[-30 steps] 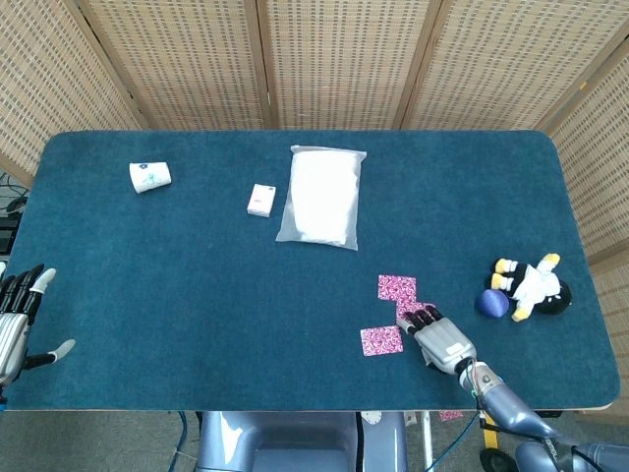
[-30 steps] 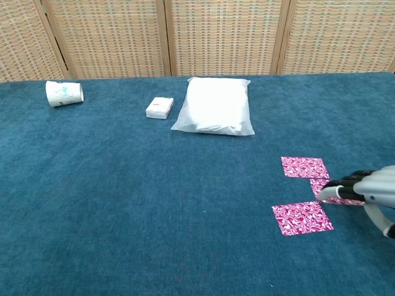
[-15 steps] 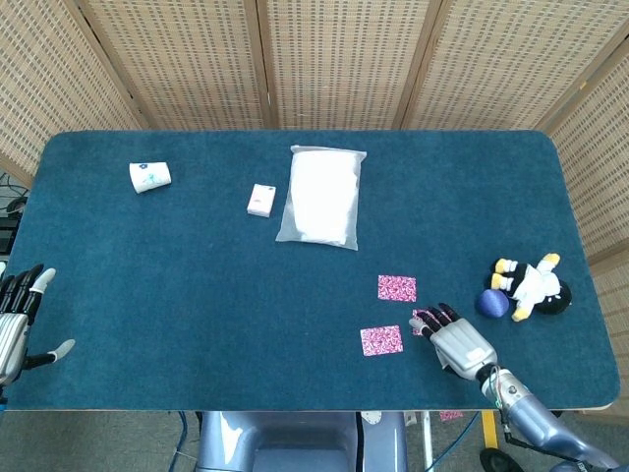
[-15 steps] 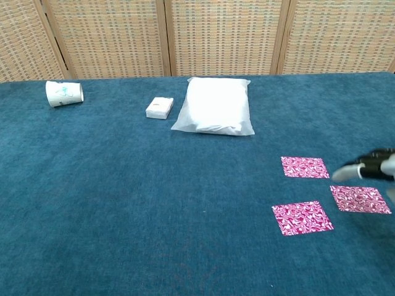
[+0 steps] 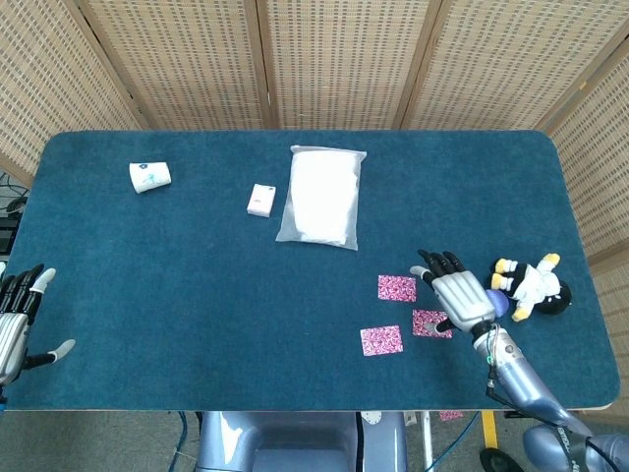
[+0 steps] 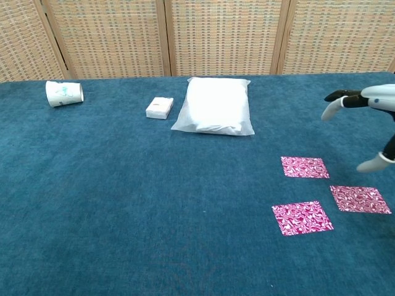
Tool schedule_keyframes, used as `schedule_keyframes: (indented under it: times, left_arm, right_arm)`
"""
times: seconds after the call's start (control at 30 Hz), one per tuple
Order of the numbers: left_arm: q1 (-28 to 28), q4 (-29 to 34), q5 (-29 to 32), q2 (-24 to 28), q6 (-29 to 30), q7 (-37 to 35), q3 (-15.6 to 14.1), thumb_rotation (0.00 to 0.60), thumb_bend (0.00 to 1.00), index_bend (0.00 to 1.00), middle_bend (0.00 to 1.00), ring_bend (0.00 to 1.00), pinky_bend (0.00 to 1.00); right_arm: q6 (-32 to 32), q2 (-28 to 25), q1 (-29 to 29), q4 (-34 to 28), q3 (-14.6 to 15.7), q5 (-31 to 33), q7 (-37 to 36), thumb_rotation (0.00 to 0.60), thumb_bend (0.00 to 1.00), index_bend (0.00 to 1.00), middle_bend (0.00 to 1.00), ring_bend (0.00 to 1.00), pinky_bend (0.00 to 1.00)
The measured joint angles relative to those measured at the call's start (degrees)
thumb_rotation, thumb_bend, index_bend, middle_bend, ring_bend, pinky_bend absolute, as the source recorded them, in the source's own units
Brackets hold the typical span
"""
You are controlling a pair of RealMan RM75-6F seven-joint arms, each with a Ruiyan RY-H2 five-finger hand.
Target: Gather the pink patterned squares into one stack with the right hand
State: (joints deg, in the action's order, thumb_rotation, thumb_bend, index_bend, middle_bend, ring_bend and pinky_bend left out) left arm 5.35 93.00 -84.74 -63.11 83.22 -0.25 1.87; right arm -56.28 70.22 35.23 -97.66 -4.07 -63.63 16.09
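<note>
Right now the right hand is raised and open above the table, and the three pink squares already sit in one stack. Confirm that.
Not quite. The right hand is raised and open, but the three pink squares are not stacked: they lie flat and apart on the table. The chest view shows blue cloth between all three.

Head view overhead—chest view low, forward.

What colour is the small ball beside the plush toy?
Blue ball, seen in the head view, partly behind the right hand.
</note>
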Motion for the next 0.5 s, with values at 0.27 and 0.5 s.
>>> schedule_keyframes:
  times: [0.27, 0.5]
  left_arm:
    - [0.19, 0.19, 0.3, 0.38, -0.64, -0.53, -0.02, 0.6, 0.0, 0.0, 0.0, 0.0, 0.0]
    - [0.3, 0.34, 0.49, 0.57, -1.0, -0.67, -0.04, 0.6, 0.0, 0.0, 0.0, 0.0, 0.0]
  right_arm:
    - [0.0, 9.94, 4.55, 4.76, -4.55, 14.87, 10.06, 0.6, 0.24, 0.3, 0.0, 0.0, 0.0]
    - [-0.71, 17.43, 7.78, 11.87, -5.98, 22.2, 15.57, 0.6, 0.24, 0.31, 0.0, 0.0, 0.0]
